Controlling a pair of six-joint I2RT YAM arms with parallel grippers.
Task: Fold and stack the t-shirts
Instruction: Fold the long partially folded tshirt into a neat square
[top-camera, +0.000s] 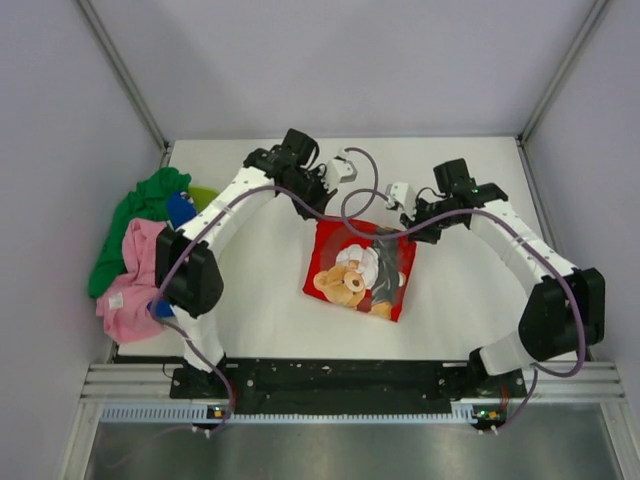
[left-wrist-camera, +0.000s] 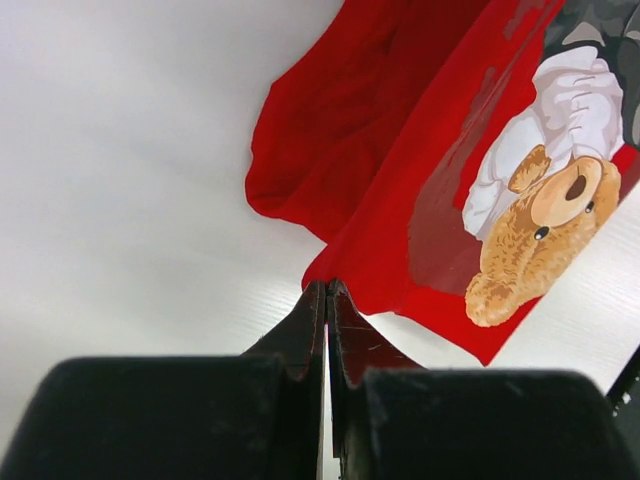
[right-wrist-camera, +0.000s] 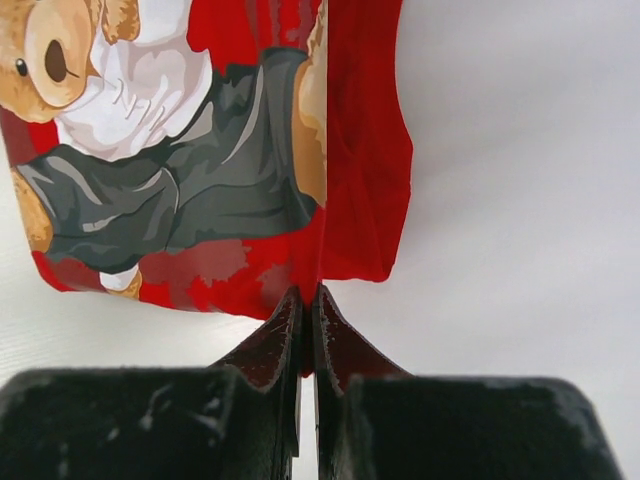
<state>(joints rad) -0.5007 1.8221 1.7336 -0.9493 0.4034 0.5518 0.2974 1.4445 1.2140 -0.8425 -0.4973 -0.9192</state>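
Top external view: the red t-shirt (top-camera: 345, 245) is held up folded over the middle of the white table (top-camera: 260, 310). Its print is a teddy bear (top-camera: 345, 283) in a white top and dark grey trousers. A small white tag (top-camera: 116, 298) on the pink t-shirt (top-camera: 140, 260) is too small to read. At 9 o'clock the pink t-shirt is heaped with a green t-shirt (top-camera: 135, 215) and a blue t-shirt (top-camera: 181, 209), with a lime basket (top-camera: 205, 196) just beyond them. Purple cables (top-camera: 365, 215) loop across the red t-shirt's far edge and hide part of it. The left gripper (top-camera: 320, 212) sits at its 11 o'clock corner, the right gripper (top-camera: 408, 228) at 1 o'clock. Only the wrist views show the grip. The left gripper (left-wrist-camera: 327, 293) is clenched on a red corner, and the right gripper (right-wrist-camera: 309, 297) is clenched on a folded edge that runs straight into its tips.
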